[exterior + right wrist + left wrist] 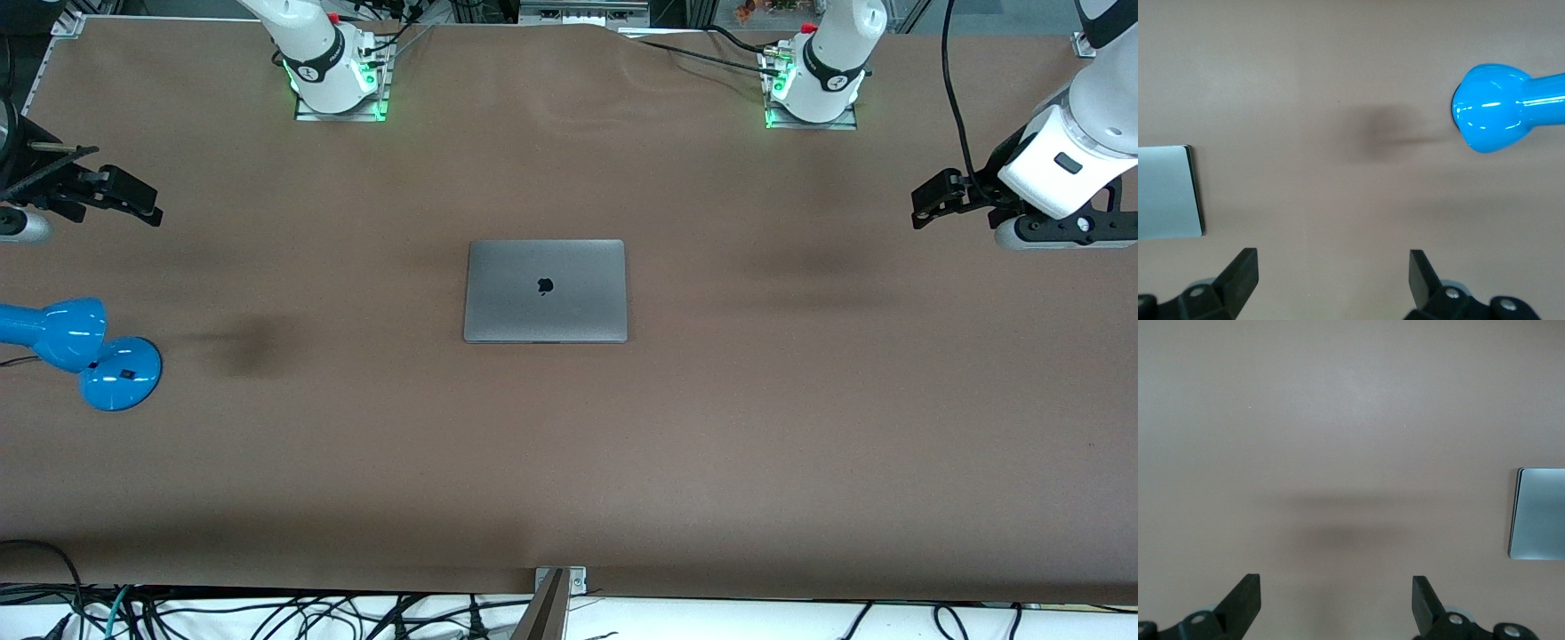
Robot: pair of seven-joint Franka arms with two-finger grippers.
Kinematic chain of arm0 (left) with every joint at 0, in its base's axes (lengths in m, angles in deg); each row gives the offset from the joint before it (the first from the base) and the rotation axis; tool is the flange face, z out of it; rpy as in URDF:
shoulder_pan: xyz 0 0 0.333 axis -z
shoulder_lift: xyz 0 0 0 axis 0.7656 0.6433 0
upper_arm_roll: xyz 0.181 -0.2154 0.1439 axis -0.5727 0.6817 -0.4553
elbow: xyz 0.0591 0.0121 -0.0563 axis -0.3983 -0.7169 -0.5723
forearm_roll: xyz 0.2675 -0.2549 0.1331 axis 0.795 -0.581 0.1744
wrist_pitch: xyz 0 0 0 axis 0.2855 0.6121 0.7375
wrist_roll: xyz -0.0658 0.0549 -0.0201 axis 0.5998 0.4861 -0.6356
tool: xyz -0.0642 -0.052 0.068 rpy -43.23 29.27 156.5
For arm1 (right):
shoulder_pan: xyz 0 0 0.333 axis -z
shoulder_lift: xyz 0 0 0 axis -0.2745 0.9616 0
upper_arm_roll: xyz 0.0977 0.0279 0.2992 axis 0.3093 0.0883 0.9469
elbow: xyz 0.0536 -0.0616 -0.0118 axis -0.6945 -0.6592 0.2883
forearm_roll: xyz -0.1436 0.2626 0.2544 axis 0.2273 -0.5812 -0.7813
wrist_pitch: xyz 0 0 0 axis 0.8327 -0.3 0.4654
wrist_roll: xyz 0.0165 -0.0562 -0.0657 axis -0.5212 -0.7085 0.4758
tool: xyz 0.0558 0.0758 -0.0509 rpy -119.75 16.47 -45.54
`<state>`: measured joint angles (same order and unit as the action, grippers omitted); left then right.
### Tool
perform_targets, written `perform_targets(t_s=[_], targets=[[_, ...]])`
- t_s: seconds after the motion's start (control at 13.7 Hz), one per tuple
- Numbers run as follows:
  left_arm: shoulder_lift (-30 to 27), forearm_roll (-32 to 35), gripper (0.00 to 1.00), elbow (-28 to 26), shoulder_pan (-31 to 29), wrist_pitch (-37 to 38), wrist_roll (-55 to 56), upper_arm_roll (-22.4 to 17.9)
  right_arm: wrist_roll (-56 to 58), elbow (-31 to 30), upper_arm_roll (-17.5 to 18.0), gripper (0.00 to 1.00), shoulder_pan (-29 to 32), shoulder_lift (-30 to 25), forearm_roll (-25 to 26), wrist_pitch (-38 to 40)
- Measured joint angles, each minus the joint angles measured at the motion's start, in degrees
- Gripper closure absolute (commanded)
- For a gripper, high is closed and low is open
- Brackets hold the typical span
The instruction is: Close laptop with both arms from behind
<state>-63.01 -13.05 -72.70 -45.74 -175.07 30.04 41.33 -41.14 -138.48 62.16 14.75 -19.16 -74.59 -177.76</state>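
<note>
Grey laptop (545, 291) lies shut on the table (711, 427).

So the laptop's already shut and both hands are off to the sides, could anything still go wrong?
Little, probably. The laptop lies flat and closed mid-table, untouched. The right hand, open, hangs over the table's end close to the blue desk lamp; a low swing might knock it. The left hand, also open, has only bare table below.

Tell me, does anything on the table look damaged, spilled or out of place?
Nothing stands out. The laptop lies shut and flat mid-table. Both the left gripper and the right gripper hang open over bare table, away from it.
</note>
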Motion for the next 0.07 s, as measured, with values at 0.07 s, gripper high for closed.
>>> perform_targets(t_s=[0.07], targets=[[0.0, 0.0, 0.00, 0.0, 0.0, 0.0, 0.0, 0.0, 0.0, 0.0, 0.0, 0.00, 0.0, 0.0, 0.0, 0.0]])
